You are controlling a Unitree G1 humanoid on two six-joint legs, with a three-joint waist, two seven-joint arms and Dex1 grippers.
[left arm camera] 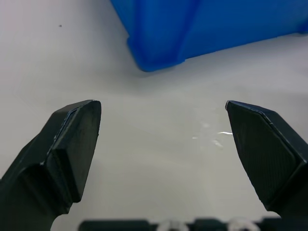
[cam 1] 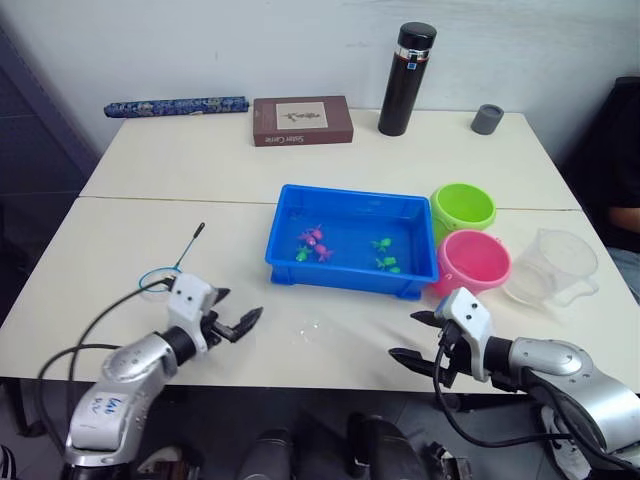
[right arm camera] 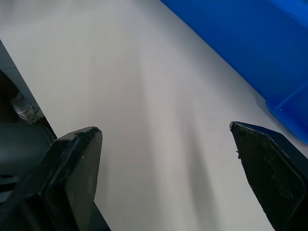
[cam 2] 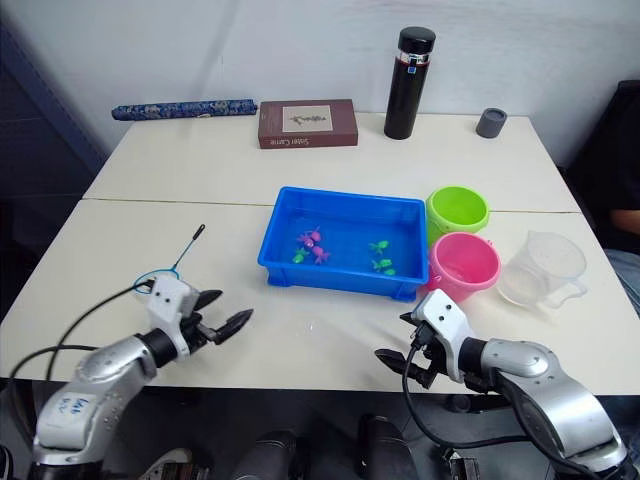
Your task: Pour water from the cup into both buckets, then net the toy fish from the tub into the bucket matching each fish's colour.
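While both my pincers (cam 1: 238, 322) (cam 1: 408, 336) gape wide and empty, the tub (cam 1: 350, 276) sits just ahead between them.

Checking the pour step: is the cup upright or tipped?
Upright. The cup stands on the table right of the pink bucket, mouth up, neither gripper on it. Water level: cannot tell.

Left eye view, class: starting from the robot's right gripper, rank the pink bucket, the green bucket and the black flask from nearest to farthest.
From the right gripper:
1. Pink bucket, just beyond it, beside the tub's right end.
2. Green bucket, directly behind the pink one.
3. Black flask, upright at the table's far edge.
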